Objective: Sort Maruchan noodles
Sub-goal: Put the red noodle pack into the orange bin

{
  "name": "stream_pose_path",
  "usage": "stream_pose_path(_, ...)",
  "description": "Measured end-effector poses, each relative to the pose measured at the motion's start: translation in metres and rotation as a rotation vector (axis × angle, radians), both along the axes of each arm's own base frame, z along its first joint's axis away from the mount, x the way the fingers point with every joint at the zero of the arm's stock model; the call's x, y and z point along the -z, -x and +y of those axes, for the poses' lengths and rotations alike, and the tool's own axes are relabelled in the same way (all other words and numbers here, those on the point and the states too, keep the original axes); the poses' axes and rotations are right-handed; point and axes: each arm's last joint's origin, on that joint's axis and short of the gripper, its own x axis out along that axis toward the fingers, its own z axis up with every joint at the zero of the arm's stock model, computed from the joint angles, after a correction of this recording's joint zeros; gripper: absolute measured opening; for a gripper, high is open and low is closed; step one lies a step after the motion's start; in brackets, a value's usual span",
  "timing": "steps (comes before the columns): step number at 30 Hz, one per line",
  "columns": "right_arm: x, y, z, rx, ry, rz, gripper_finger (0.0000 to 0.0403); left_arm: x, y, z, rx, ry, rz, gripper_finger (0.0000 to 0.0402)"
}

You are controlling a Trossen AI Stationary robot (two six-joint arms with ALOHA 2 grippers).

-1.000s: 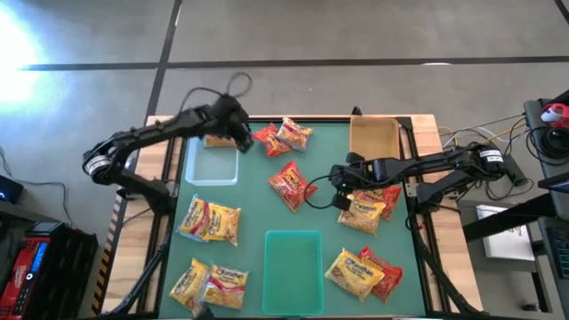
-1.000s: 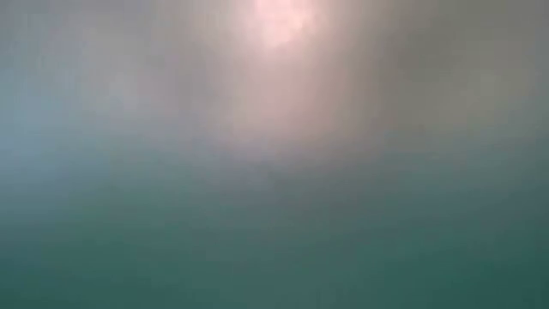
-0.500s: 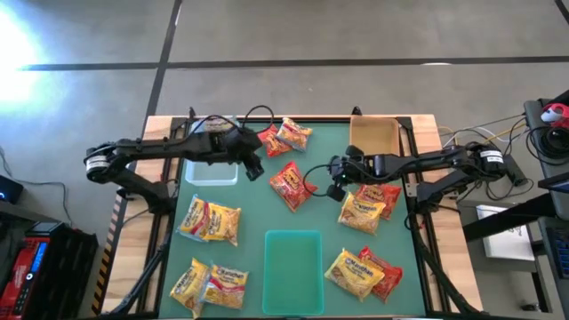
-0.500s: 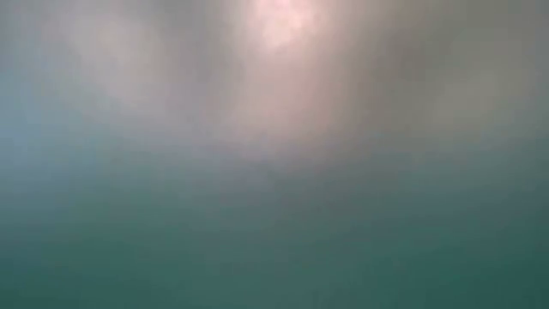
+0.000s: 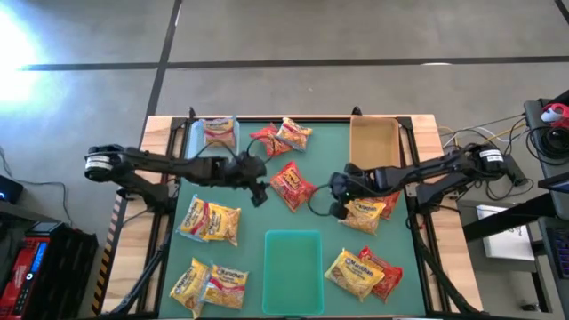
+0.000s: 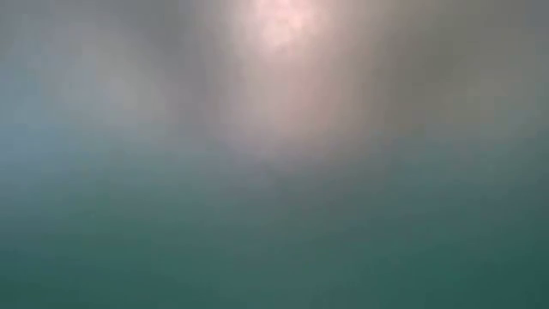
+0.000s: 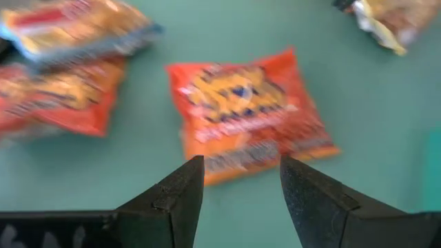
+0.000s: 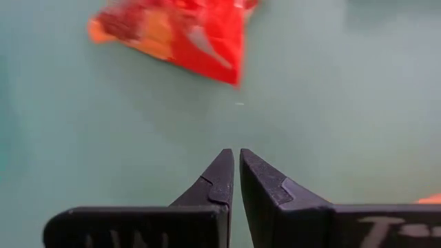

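Left gripper [image 5: 259, 193] low over the green table [image 5: 329, 227], just left of the red packet [image 5: 292, 185] at table centre; in the left wrist view its fingers [image 7: 180, 195] stand well apart with nothing between them, the red packet [image 7: 251, 114] lying flat just beyond the tips, not touched.

Right gripper [image 5: 336, 197] on the other side of the same red packet, near it but apart; fingers [image 8: 218, 180] closed almost tip to tip, only a sliver of gap, gripping nothing; bare green table under them and the red packet's corner [image 8: 180, 33] ahead.

Noodles scattered; one orange-and-white packet [image 5: 220, 132] lies in the clear tray [image 5: 190, 164] at the far left; a red and a yellow packet [image 5: 283, 136] together at the far edge, middle; yellow pair [image 5: 211, 220] left of centre; another yellow pair [image 5: 207, 284] at the near left corner; yellow over red [image 5: 362, 272] near right; yellow and red packets [image 5: 366, 212] beside the right arm's wrist.

Tan tray [image 5: 374, 142] far right; green tray [image 5: 292, 258] near centre; both without packets.

Low view shows only a blur of green and pale light; nothing readable there.
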Motion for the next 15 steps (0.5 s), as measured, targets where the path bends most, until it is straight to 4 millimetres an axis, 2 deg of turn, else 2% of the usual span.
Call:
stream_pose_path(7,-0.008,-0.009,0.016,-0.041,-0.061,-0.127,0.0028,0.005,-0.001,-0.024,0.074,0.009,-0.039,0.0174)
stream_pose_path(12,-0.013,-0.014,0.019,-0.062,-0.149,-0.183,0.0073,0.015,0.004,-0.033,0.056,0.051,-0.036,0.0174)
stream_pose_path(15,-0.015,-0.016,0.016,-0.032,-0.158,-0.221,0.0108,0.020,0.005,-0.034,-0.003,0.105,-0.114,0.0174)
